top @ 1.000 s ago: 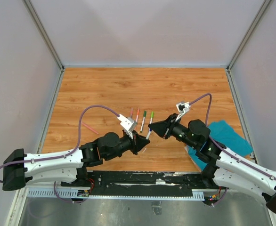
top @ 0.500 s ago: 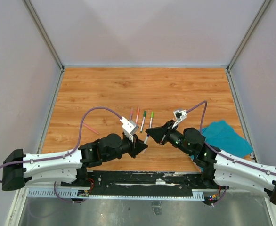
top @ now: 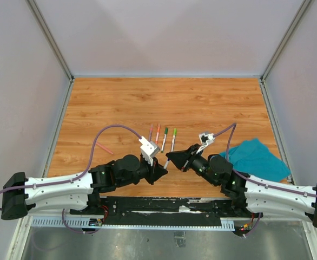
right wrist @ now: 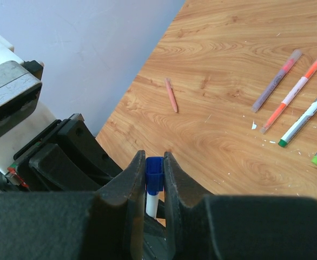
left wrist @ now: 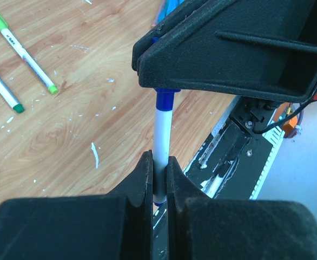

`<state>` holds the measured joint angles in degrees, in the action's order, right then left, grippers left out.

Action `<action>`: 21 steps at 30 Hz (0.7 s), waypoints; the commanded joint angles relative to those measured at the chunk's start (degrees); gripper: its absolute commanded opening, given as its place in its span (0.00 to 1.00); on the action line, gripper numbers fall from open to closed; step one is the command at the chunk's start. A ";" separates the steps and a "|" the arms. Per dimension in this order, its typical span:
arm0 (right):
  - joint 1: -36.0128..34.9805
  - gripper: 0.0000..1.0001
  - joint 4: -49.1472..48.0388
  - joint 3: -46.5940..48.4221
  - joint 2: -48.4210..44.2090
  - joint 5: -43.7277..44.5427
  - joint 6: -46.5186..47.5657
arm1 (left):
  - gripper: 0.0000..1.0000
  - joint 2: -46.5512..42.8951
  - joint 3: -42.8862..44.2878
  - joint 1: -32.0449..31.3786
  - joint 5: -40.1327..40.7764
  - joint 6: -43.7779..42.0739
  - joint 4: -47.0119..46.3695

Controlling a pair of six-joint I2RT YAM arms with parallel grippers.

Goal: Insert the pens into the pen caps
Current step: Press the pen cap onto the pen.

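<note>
In the left wrist view my left gripper (left wrist: 158, 162) is shut on the pale barrel of a pen (left wrist: 162, 135), held above the table's front edge. My right gripper (right wrist: 154, 162) is shut on a dark blue pen cap (right wrist: 154, 174), and that cap sits over the pen's tip (left wrist: 164, 101). From above, the left gripper (top: 159, 168) and the right gripper (top: 173, 157) meet nose to nose. A purple pen (top: 151, 131), an orange pen (top: 157, 132) and two green pens (top: 164, 139) (top: 173, 139) lie in a row behind them.
A thin pink stick (top: 104, 148) lies alone on the wood at the left. A teal cloth (top: 258, 157) is bunched at the right, beside the right arm. The black base rail (top: 164, 206) runs along the near edge.
The right gripper has moved left and nearer with the blue cap, closing the gap to the left gripper, so the cap now sits on the pen's end. The left gripper dropped slightly.
</note>
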<state>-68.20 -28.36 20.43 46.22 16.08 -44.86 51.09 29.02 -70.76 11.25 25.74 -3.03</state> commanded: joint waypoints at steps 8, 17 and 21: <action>-4.74 0.01 19.78 9.08 -3.01 -3.32 9.42 | 0.01 -1.90 3.53 1.18 6.36 -0.92 -19.40; -4.74 0.25 22.28 19.79 -7.46 2.34 21.59 | 0.00 -0.99 3.56 1.21 6.73 -0.66 -17.08; -4.74 0.41 23.70 21.14 -10.72 2.34 24.52 | 0.00 -1.00 3.25 1.23 6.96 -0.43 -17.18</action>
<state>-71.44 -7.77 38.89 38.94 19.55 -26.48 50.50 31.00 -70.11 14.00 24.84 -17.41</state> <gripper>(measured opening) 0.353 0.073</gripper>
